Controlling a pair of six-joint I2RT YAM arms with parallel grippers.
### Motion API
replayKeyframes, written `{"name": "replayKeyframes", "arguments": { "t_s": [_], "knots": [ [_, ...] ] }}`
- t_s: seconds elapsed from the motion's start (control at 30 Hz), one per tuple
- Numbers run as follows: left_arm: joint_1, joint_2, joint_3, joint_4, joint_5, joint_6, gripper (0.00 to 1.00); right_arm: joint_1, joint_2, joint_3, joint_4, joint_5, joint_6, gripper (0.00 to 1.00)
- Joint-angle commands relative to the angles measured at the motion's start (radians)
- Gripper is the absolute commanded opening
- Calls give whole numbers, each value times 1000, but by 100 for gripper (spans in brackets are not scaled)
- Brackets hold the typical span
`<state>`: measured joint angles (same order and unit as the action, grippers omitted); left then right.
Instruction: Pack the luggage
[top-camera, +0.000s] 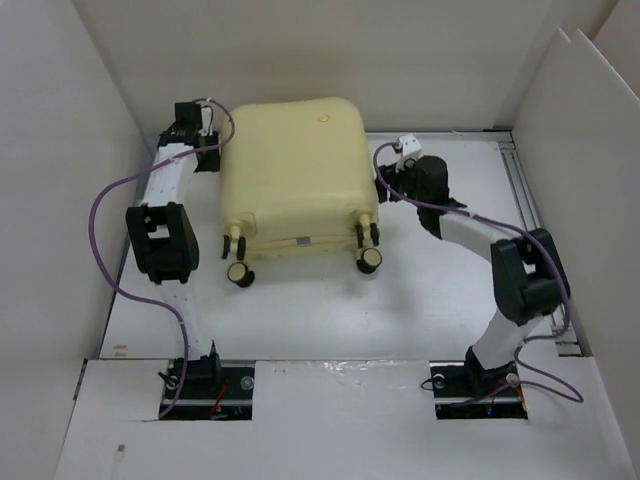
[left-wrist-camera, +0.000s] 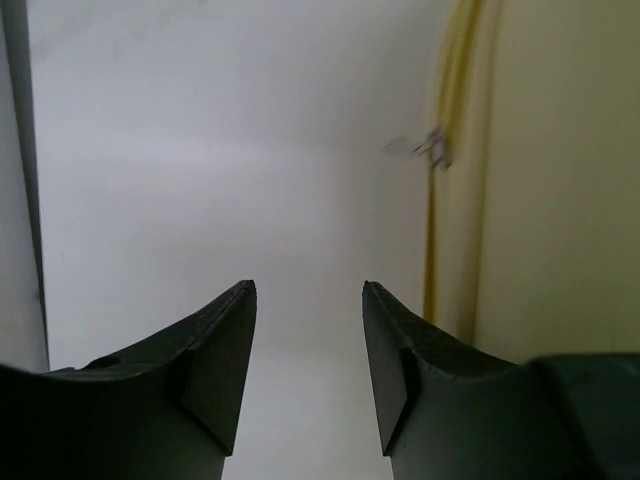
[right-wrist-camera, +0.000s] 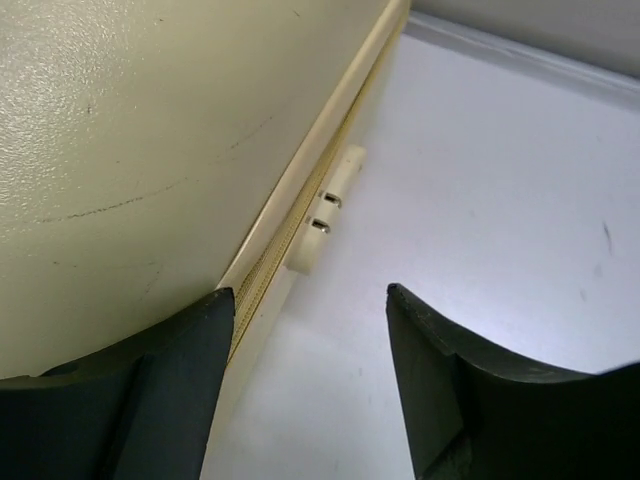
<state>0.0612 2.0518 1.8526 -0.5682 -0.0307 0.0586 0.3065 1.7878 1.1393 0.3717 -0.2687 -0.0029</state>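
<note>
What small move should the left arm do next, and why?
Probably ease the left claw forward, toward what looks like the zipper pull: the luggage lies shut, the claw is open and empty, and the pull hangs ahead on the seam.

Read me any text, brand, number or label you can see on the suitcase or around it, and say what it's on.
No text can be read in any view.
Round emblem on the suitcase shell: too small to read.
Small grey patch on its wheel-end edge: blurred, unreadable.
Wrist views: no lettering on the shell or along the zipper.
</note>
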Motion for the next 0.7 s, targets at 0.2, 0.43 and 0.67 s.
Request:
{"name": "replayKeyframes", "arguments": {
  "t_s": [0.2,0.43,0.67],
  "knots": [
    [-135,-109,210,-41,65,-46,56,244,-419,-332,40,295,135,74],
    [-211,-660,-189,67,49,222,100,302,-660,-416,-237,362,70,77],
    [-651,-791,-429,-277,189,443,100,609,-783,-567,-283,572,258,76]
  ]
}}
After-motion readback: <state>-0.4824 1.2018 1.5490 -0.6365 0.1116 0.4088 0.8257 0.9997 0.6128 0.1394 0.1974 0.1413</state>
